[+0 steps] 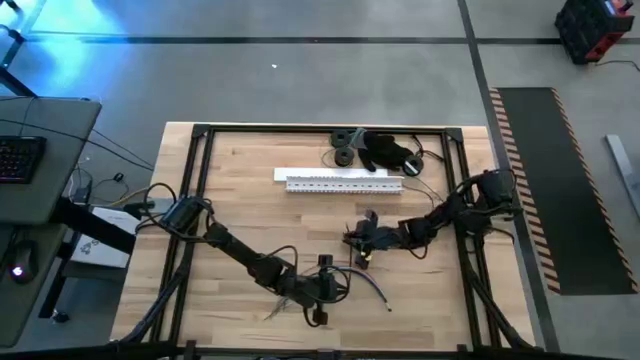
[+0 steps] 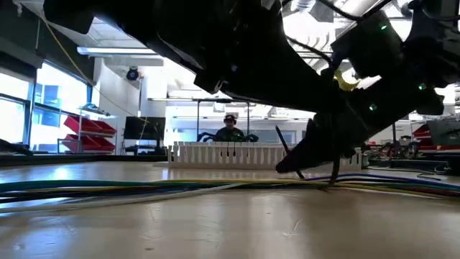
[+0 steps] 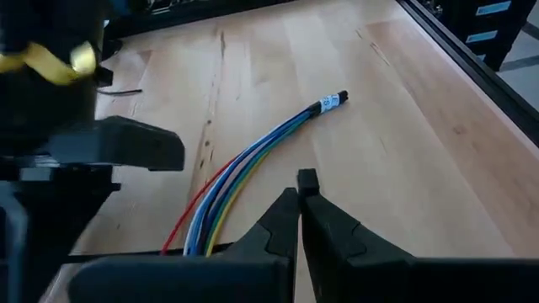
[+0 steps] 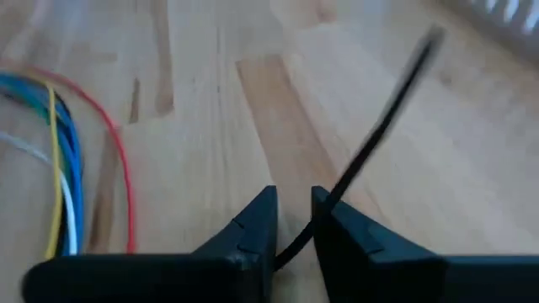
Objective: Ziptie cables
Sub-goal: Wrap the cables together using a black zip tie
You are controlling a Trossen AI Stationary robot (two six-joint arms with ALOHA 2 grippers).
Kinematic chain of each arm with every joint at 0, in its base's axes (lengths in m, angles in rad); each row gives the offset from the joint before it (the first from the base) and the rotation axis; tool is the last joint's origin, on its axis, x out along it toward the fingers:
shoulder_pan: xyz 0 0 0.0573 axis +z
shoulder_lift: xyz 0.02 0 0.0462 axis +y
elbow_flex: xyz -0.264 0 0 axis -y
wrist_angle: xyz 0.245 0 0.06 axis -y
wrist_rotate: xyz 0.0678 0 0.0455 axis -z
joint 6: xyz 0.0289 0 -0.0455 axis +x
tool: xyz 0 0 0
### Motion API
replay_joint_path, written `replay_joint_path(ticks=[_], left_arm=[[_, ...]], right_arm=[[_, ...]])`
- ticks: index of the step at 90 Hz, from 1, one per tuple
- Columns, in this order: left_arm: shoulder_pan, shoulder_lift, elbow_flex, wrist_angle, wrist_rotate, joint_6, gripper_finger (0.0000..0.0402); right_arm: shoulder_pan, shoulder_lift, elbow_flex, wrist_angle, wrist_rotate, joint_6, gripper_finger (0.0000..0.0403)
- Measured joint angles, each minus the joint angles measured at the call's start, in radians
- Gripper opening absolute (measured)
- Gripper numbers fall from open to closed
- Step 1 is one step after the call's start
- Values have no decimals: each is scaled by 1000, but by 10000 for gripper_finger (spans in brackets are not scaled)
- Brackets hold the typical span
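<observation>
The cables [image 3: 253,156] are a bundle of thin coloured wires lying flat on the wooden table, their labelled end [image 3: 333,101] pointing away from my left gripper [image 3: 299,202]. That gripper is shut, low over the table near its front edge [image 1: 335,290], and the bundle runs in beneath one of its fingers. My right gripper [image 4: 293,198] is near the table's middle [image 1: 358,240], shut on a thin black zip tie [image 4: 379,126]. The coloured wires [image 4: 63,160] lie off to one side of it. My left gripper has its fingertips shut together beside the cables, which pass under one finger [image 3: 253,244]; I cannot tell whether it touches them. My right gripper pinches the black zip tie near its lower end [image 4: 333,198] between its two fingers. The tie's long free part [image 2: 282,144] slants up and away from the fingers, clear of the table.
A long white toothed strip [image 1: 345,182] lies across the table beyond both grippers. Dark rolls and a black heap [image 1: 375,150] sit at the far edge. A black frame rail [image 1: 195,190] borders the table. A person [image 2: 230,129] sits in the room behind.
</observation>
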Motion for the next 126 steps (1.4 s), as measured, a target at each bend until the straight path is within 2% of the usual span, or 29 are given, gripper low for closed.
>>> replay_joint_path(ticks=[18,50,73,80,93,111,126], left_arm=[[0,0,0,0,0,0,0],[0,0,0,-1,0,0,0],[0,0,0,-1,0,0,0],[0,0,0,-1,0,1,0],[0,0,0,-8,6,1,0],[1,0,0,-10,9,1,0],[0,0,0,-9,9,1,0]], right_arm=[[-2,-1,0,37,0,-35,139],[-16,-2,2,59,15,-31,152],[-54,-2,2,60,-14,-6,227],[-58,-2,2,60,-27,-27,239],[-59,-38,3,5,-53,-51,233],[-59,-128,3,-124,-57,-49,198],[-57,-150,3,-180,-102,-42,174]])
